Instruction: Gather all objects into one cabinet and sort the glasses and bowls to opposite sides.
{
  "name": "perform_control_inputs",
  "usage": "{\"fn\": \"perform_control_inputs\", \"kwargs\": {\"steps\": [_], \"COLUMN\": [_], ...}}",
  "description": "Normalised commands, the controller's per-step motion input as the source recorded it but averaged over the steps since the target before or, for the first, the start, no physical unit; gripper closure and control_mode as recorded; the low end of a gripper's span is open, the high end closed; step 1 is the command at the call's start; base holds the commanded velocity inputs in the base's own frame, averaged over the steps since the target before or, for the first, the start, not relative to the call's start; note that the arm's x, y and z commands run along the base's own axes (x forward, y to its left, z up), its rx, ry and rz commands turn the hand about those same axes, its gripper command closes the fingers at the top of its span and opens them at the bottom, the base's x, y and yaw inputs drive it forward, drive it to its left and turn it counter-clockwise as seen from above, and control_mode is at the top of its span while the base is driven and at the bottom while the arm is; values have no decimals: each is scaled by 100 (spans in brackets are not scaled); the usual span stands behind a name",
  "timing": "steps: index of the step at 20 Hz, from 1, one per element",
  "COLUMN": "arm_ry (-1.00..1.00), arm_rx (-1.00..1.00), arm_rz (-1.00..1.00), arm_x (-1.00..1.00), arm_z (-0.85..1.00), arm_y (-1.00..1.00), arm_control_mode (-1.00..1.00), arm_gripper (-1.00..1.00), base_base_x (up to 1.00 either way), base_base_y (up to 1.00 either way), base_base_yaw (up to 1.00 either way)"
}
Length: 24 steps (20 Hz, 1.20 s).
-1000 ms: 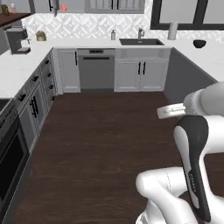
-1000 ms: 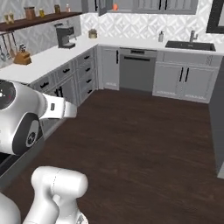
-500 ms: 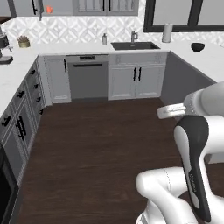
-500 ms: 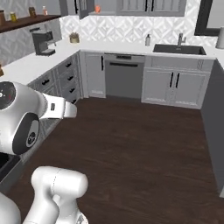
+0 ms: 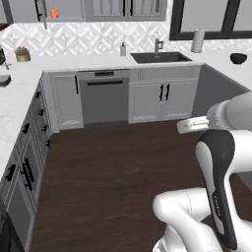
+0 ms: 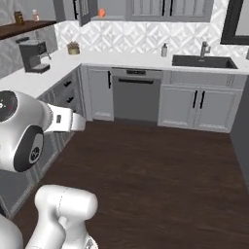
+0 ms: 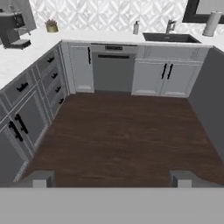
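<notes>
Jaws are seen spread wide and empty in the hand view, above the dark wooden floor (image 7: 127, 131). A small black bowl (image 5: 238, 58) is seen on the white desk (image 5: 216, 64) at far right. An orange mug (image 6: 101, 13) is seen up by the grey wall cabinets. The long dark brown wooden shelf (image 6: 24, 28) is mounted at left, above a black coffee machine (image 6: 32, 54).
</notes>
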Motion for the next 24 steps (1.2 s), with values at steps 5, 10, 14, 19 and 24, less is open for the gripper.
{"fn": "perform_control_inputs", "kwargs": {"steps": [5, 10, 14, 19, 24], "arm_ry": [0, 0, 0, 0, 0], "arm_rx": [0, 0, 0, 0, 0], "arm_rz": [0, 0, 0, 0, 0], "arm_x": [0, 0, 0, 0, 0], "arm_z": [0, 0, 0, 0, 0], "arm_y": [0, 0, 0, 0, 0], "arm_control_mode": [100, 100, 100, 100, 100], "arm_gripper": [-100, -100, -100, -100, -100], "base_base_x": [100, 100, 100, 98, 94], "base_base_y": [52, 26, 24, 37, 35], "base_base_yaw": [-14, -16, -14, -8, -3]}}
